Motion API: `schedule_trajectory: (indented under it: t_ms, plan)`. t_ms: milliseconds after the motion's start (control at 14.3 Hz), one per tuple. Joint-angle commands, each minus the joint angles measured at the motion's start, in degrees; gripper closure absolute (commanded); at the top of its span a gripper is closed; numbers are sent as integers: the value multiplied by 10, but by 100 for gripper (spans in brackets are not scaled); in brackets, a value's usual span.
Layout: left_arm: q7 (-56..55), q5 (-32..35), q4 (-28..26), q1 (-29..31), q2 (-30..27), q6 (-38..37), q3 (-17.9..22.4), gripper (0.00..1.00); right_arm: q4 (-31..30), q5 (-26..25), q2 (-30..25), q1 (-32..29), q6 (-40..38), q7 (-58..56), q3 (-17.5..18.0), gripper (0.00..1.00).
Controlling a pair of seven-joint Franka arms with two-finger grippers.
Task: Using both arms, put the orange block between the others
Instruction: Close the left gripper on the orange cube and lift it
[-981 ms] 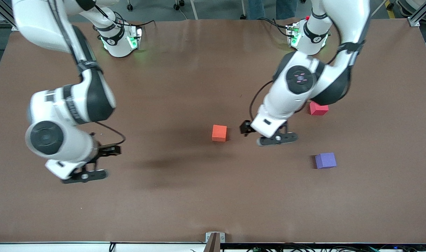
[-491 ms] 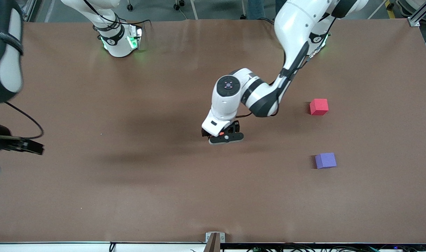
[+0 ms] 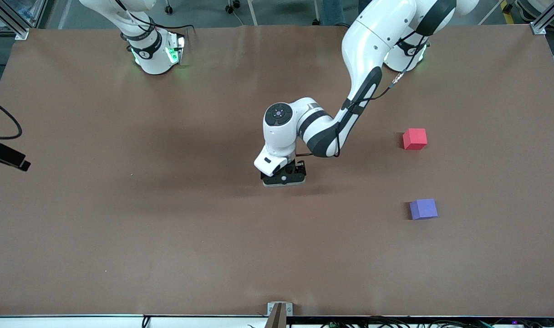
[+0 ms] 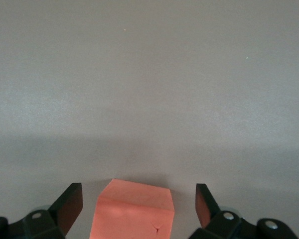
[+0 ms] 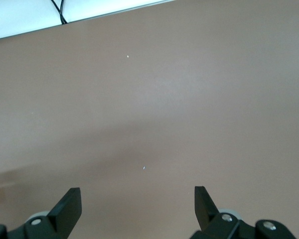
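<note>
One orange block [image 4: 132,211], between open left tool [image 4: 139,209] fingers, untouched

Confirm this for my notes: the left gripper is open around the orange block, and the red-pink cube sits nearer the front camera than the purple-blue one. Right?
Not quite. In the front view the red-pink cube lies farther from the camera than the purple-blue cube. The rest holds: the left gripper is open around the orange block.

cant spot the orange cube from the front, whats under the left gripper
The small matte bright-orange cube sits on the brown table between the open left gripper fingers, untouched. The front view hides it.
</note>
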Motion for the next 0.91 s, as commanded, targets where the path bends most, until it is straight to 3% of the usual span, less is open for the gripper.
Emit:
schedule_trajectory:
  t_ms: [0,140,421,561,631,701,841]
  plan:
    - [-7,16,-4,-12,1,-3,4,0,-59,13,-51,35,16,1,-38,0]
    - [-7,17,-11,-14,0,-3,4,0,-59,14,-59,46,15,-46,-56,0]
    - [-6,22,-37,-20,-4,-2,4,1,-63,18,-71,23,-6,-61,-54,0]
    - [-9,19,-36,-21,-4,-2,4,17,-70,18,-73,23,-6,-65,-55,0]
    - [-21,21,-36,-21,-4,-2,4,40,-84,18,-82,26,1,-66,-54,0]
    - [-31,22,-37,-21,-4,-2,4,54,-107,17,-94,29,10,-66,-52,0]
    - [-33,21,-36,-20,-5,-2,4,69,-158,15,-125,38,40,-77,-52,0]
